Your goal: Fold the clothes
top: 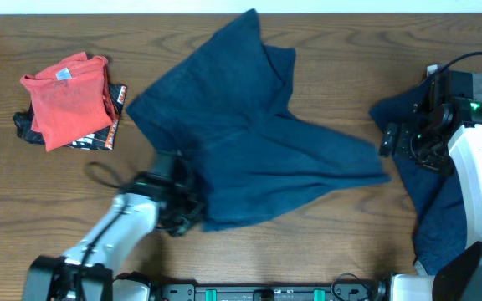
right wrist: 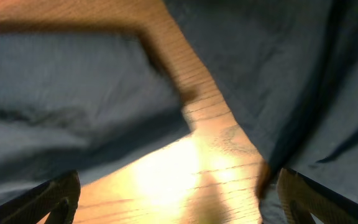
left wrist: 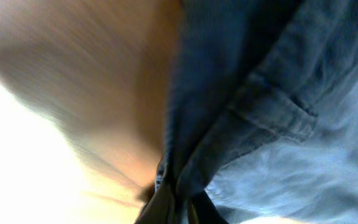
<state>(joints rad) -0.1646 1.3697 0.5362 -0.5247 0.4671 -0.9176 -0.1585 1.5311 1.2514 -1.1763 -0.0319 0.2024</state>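
Your left end effector point(top: 180, 211) pinches the trousers point(top: 249, 142) by an edge to fold them, while your right end effector point(right wrist: 179, 202) hovers spread

Trousers point(top: 258, 142) are spread in the middle, a tee point(top: 65, 100) is stacked on another piece point(top: 107, 138) at left (more clothes point(top: 429, 209) piled right).

Left arm reaches in from the near edge, its end effector point(top: 182, 207) clamped on the trousers point(top: 249, 142). Right arm bends by the right edge, its end effector point(top: 389, 140) spread wide.
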